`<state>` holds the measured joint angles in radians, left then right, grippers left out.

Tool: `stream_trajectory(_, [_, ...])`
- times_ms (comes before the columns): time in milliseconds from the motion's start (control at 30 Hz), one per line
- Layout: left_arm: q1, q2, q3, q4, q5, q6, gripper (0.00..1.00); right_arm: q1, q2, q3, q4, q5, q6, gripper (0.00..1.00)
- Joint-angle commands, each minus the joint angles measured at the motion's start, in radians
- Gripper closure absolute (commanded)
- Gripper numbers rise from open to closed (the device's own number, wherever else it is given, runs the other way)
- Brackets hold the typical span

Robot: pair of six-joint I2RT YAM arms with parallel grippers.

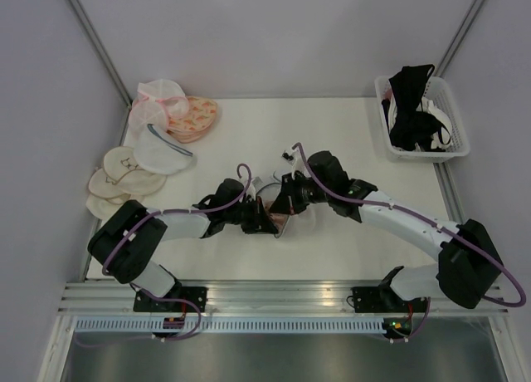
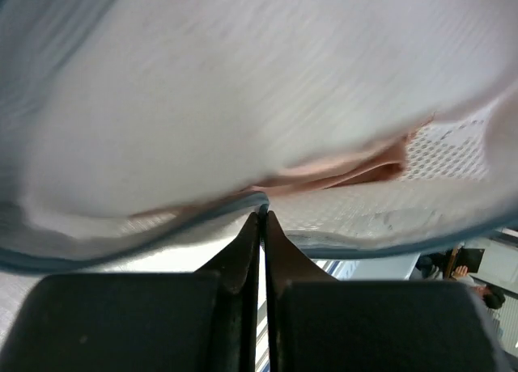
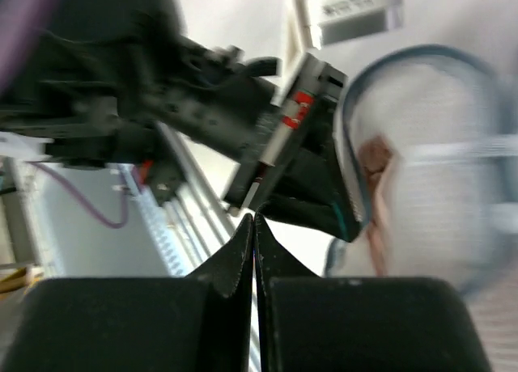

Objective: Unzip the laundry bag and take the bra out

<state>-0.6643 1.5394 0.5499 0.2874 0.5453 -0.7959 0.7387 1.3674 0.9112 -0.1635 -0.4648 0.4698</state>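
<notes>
The laundry bag (image 1: 267,188), white mesh with a grey-blue zipper rim, is held up between the two arms at the table's middle. My left gripper (image 1: 264,218) is shut on its rim (image 2: 243,202), and the mesh (image 2: 243,89) fills that wrist view. The dusty pink bra (image 2: 348,174) shows through the gap in the rim and lies inside the bag (image 1: 284,222). My right gripper (image 3: 254,218) is shut above the bag's opening, its tips well above the left gripper. Nothing shows between its fingertips. Pink fabric (image 3: 376,158) sits inside the rim.
A white basket (image 1: 455,129) holding black bras stands at the back right. At the back left lie a pink mesh pouch (image 1: 158,100), an orange patterned bra (image 1: 197,116), another white mesh pouch (image 1: 162,154) and cream padded cups (image 1: 116,178).
</notes>
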Motion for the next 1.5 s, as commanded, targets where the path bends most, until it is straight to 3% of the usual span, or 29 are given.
stream_trajectory(0, [0.000, 0.001, 0.018, -0.005, -0.028, 0.000, 0.98, -0.054, -0.091, -0.014, 0.215, -0.204, 0.105, 1.00])
stream_trajectory(133, [0.011, -0.002, 0.021, -0.013, -0.028, 0.003, 0.98, -0.125, -0.134, -0.020, 0.341, -0.351, 0.239, 1.00])
stream_trajectory(200, [0.012, 0.001, 0.024, -0.013, -0.030, 0.003, 0.98, -0.150, -0.148, 0.012, 0.314, -0.356, 0.218, 1.00])
stream_trajectory(267, [0.014, 0.004, 0.022, -0.010, -0.030, 0.001, 0.98, -0.150, -0.140, 0.072, 0.052, -0.269, 0.060, 1.00])
stream_trajectory(300, [0.014, 0.007, 0.022, -0.008, -0.028, 0.000, 0.98, -0.148, -0.133, 0.116, -0.020, -0.132, 0.015, 0.99])
stream_trajectory(333, [0.014, 0.010, 0.024, -0.007, -0.030, -0.003, 0.98, -0.148, -0.123, 0.133, -0.144, -0.073, -0.021, 0.89])
stream_trajectory(433, [0.014, 0.027, 0.027, 0.007, -0.022, -0.014, 0.98, -0.147, -0.073, 0.144, -0.226, 0.040, -0.086, 0.74])
stream_trajectory(833, [0.017, 0.022, 0.028, 0.015, -0.015, -0.025, 0.98, 0.008, 0.177, 0.092, -0.145, 0.247, -0.092, 0.55])
stream_trajectory(967, [0.022, 0.002, 0.028, 0.007, -0.013, -0.020, 0.98, 0.034, 0.200, 0.112, -0.209, 0.485, -0.092, 0.48])
stream_trajectory(1100, [0.022, -0.002, 0.025, 0.007, -0.012, -0.020, 0.98, 0.037, 0.225, 0.127, -0.264, 0.593, -0.106, 0.46])
stream_trajectory(1467, [0.023, -0.009, 0.022, 0.016, -0.007, -0.023, 0.98, 0.060, 0.377, 0.101, -0.186, 0.549, -0.091, 0.47])
